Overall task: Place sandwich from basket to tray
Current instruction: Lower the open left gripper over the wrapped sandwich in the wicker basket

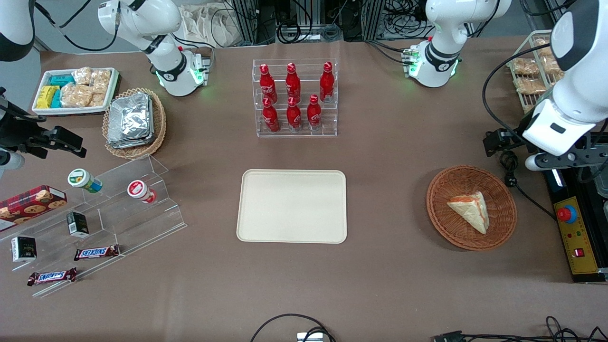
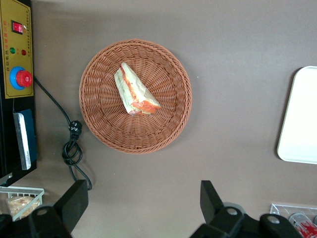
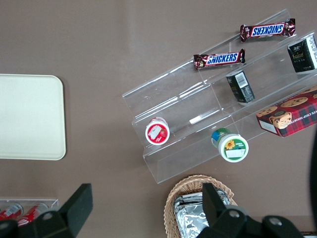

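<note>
The sandwich (image 1: 470,211) (image 2: 134,91), a pale wedge with an orange-red filling edge, lies in the round reddish-brown basket (image 1: 441,190) (image 2: 99,124) toward the working arm's end of the table. The cream tray (image 1: 292,206) (image 2: 302,119) sits at the table's middle with nothing on it. My left gripper (image 2: 142,203) hangs high above the bare table, farther from the front camera than the basket. It is open, with nothing between its fingers (image 2: 74,198).
A yellow control box with a red button (image 1: 572,232) (image 2: 17,49) and a looped black cable (image 1: 510,178) (image 2: 73,144) lie beside the basket. A rack of red bottles (image 1: 294,97) stands farther back than the tray. A wire rack of packets (image 1: 532,71) stands near the arm.
</note>
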Controlling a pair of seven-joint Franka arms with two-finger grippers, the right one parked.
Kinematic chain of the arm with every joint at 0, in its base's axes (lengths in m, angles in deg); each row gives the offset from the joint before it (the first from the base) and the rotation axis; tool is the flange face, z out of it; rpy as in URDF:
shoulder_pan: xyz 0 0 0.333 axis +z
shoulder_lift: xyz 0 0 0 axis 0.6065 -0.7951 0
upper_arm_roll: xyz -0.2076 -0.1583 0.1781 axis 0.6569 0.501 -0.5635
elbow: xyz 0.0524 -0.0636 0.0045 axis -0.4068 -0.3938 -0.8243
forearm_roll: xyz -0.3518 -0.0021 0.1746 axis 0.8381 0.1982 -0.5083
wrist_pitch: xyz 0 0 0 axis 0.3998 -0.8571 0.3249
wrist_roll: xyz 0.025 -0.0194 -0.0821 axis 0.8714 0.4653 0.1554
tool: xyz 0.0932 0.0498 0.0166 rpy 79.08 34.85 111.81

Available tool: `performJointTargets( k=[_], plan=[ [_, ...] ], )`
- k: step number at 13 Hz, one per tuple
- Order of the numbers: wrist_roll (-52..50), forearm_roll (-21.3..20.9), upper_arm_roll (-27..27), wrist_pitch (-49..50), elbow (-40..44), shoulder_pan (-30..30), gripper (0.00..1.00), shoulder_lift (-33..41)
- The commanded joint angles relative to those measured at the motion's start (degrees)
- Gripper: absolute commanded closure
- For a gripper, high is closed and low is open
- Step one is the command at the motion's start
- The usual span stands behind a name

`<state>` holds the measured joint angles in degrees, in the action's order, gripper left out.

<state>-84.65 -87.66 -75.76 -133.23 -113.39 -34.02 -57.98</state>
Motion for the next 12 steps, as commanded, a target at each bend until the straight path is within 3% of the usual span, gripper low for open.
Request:
performJointTargets(
  k=[1,5,9,12],
  plan=[
    [0.3,0.7,-1.2,5.3,5.7,-0.5,0.00,-3.1],
    [-0.3,-0.4,-1.3,5.7,7.2,-0.4,0.00,-5.3],
    [-19.7,-0.4,-1.3,0.2,0.3,-0.5,0.00,-7.2],
    [-26.5,0.5,-4.1,-10.4,-8.8,-0.4,0.00,-6.4]
  ],
)
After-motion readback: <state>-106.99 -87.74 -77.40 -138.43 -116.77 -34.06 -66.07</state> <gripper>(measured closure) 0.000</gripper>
